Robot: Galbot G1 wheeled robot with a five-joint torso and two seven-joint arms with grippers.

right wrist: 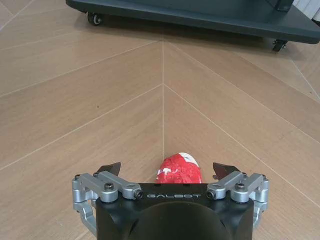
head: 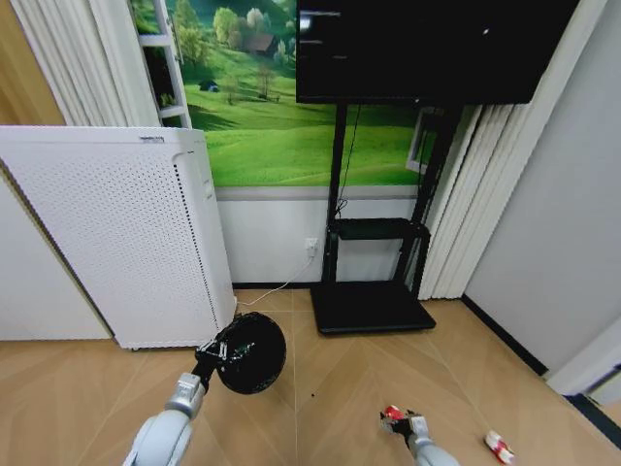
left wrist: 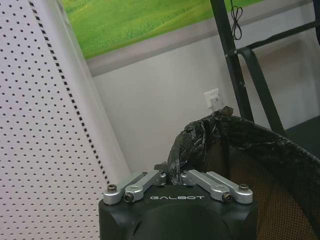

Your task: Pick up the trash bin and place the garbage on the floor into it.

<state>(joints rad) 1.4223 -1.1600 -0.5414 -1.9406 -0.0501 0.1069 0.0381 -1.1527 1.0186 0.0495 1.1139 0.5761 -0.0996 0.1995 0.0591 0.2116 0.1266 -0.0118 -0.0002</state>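
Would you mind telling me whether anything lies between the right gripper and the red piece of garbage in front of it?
Nothing visible does. The right gripper is open, and the crumpled red-and-white garbage sits between its fingertips on bare floor. The left gripper holds the trash bin by its rim.

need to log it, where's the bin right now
In the head view the bin hangs from the left gripper, beside the white appliance.

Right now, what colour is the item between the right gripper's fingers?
Red with white patches, clearest in the right wrist view.
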